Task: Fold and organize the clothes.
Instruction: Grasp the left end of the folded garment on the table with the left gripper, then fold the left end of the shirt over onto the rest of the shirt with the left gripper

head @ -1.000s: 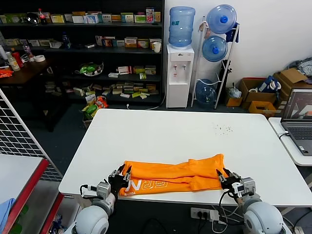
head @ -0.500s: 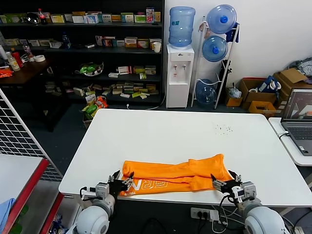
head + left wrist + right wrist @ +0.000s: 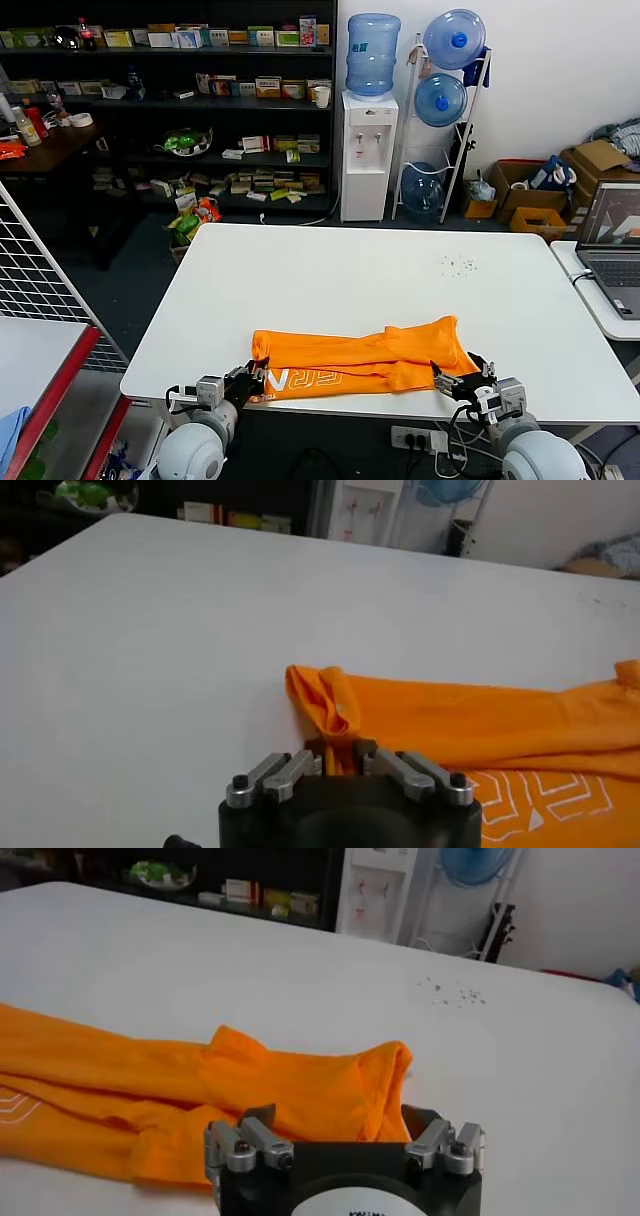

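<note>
Both tools (image 3: 247, 381) (image 3: 452, 382) lower, T-shirt (image 3: 360, 364) pinched

The left gripper (image 3: 340, 756) pinches the orange T-shirt's (image 3: 470, 720) bunched corner on the white table (image 3: 150, 630).

White bench (image 3: 330, 290) centre; dark stocked shelves (image 3: 200, 110) at 11 o'clock; water dispenser (image 3: 369, 150) at 12; cardboard boxes (image 3: 545, 190), laptop (image 3: 615, 245) at 3.
</note>
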`<control>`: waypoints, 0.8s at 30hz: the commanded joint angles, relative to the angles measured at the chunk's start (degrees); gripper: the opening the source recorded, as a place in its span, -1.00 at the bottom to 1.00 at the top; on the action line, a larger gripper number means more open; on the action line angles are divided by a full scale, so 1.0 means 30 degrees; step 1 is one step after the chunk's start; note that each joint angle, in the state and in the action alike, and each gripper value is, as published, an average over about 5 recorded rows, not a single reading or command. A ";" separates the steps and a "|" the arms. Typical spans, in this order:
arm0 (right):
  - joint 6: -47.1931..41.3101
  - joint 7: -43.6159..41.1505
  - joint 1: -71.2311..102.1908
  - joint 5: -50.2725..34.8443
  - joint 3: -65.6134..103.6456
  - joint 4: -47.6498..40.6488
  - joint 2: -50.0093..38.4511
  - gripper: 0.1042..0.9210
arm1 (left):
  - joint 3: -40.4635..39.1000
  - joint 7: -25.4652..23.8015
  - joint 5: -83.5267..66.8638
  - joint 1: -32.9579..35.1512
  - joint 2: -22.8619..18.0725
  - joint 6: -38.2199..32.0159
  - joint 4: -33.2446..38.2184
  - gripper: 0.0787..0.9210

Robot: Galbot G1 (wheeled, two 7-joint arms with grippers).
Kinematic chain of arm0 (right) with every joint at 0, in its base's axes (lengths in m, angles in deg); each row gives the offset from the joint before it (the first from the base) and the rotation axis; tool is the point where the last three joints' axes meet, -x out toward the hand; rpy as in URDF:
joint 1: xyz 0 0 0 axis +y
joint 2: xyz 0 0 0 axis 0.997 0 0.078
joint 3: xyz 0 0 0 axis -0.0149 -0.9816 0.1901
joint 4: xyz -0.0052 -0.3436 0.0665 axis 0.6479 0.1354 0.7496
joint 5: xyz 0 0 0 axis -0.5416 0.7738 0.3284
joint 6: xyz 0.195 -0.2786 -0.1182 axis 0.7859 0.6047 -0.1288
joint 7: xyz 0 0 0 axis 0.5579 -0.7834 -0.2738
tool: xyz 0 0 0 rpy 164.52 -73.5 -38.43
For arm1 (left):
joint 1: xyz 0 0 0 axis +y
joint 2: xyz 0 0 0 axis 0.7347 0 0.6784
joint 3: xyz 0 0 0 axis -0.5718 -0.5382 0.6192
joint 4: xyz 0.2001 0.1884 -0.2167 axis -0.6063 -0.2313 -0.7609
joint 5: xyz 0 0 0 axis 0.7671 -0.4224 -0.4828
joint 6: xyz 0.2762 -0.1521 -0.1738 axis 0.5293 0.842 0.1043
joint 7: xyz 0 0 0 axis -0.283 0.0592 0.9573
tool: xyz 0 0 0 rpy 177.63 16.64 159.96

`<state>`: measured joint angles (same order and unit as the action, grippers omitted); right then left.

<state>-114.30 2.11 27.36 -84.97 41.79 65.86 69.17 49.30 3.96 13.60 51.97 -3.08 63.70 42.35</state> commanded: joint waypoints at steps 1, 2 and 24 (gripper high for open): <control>0.0778 0.0081 0.0053 0.0511 0.0023 0.0135 0.0427 0.76 | 0.0596 0.0208 -0.0695 -0.0378 0.0403 0.0317 -0.0096 -0.67; 0.0848 0.0085 0.0042 0.0570 0.0035 0.0135 0.0508 0.76 | 0.0877 0.0336 -0.0939 -0.0534 0.0589 0.0447 -0.0187 -0.73; 0.2305 0.0361 -0.0491 0.2196 0.0075 -0.0211 0.1825 0.76 | 0.3175 0.1092 -0.2591 -0.2121 0.5947 0.0868 0.1388 -0.93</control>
<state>-109.07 2.95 26.02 -80.31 42.03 65.95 73.66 59.11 5.32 7.56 45.10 11.64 64.80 36.75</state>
